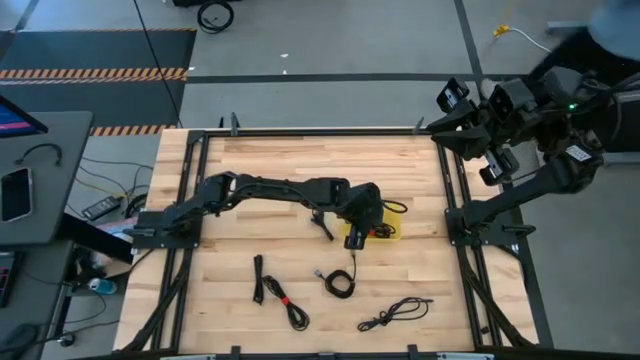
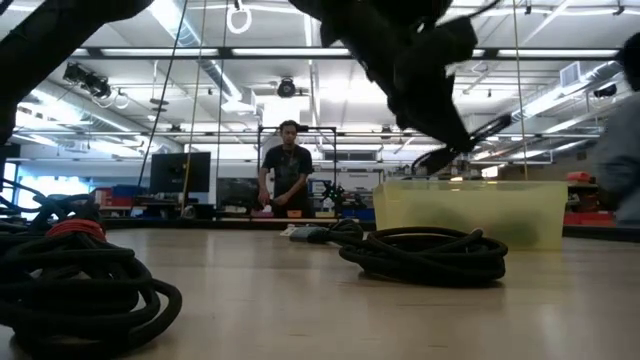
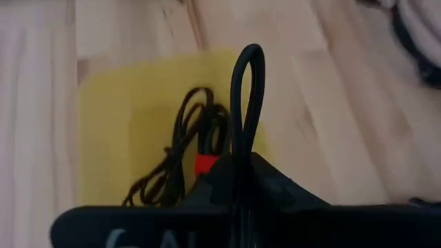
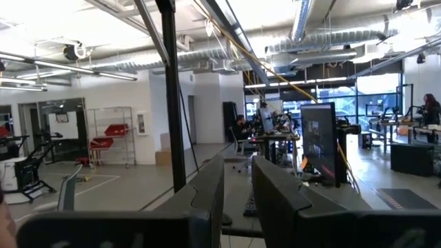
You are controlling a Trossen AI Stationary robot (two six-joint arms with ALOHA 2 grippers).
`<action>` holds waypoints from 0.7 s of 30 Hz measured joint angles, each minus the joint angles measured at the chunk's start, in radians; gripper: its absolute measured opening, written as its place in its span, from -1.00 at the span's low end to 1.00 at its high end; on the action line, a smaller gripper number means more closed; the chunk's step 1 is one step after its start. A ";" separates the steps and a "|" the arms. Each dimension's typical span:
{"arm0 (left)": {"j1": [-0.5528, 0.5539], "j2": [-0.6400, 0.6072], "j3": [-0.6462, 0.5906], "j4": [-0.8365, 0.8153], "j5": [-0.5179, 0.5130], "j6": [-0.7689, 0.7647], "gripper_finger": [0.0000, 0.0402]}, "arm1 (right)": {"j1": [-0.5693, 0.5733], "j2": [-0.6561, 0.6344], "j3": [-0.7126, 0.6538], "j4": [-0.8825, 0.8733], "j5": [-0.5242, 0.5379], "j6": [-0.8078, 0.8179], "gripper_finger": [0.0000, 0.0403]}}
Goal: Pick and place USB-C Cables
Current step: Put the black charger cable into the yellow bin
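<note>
My left gripper (image 1: 360, 222) hangs over the yellow bin (image 1: 388, 232) near the table's middle, shut on a black USB-C cable (image 3: 248, 83). In the left wrist view, another cable with a red tie (image 3: 204, 162) lies on the bin's floor (image 3: 117, 117). Several more cables lie on the near half of the table: a straight bundle (image 1: 258, 278), one with a red tie (image 1: 291, 308), a coil (image 1: 339, 282) and a loose one (image 1: 395, 313). My right gripper (image 4: 238, 189) is open and raised off the table's right far corner, pointing into the room. My left gripper pinches the black cable between its two shut fingers (image 3: 275, 189), coming from above and pointing down at the bin. A narrow loop of the cable (image 3: 249, 62) sticks out past the fingertips. The gripper body hides the rest of the cable.
A black frame (image 1: 448, 180) runs along the table's sides. In the low view a cable coil (image 2: 425, 255) lies in front of the bin (image 2: 470, 212), and another with a red tie (image 2: 70, 275) is close by. A person (image 2: 288, 175) stands beyond the far edge.
</note>
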 joint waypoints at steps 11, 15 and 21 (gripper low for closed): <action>0.043 0.062 -0.001 -0.013 0.000 0.000 -0.89 | 0.000 0.000 0.000 -0.006 -0.001 0.000 -0.60; 0.050 0.076 -0.002 -0.026 0.000 0.000 -0.89 | 0.000 0.000 0.000 -0.006 -0.001 0.000 -0.60; 0.050 0.080 -0.001 -0.041 0.000 -0.001 -0.89 | 0.000 0.000 0.000 -0.006 -0.001 0.000 -0.60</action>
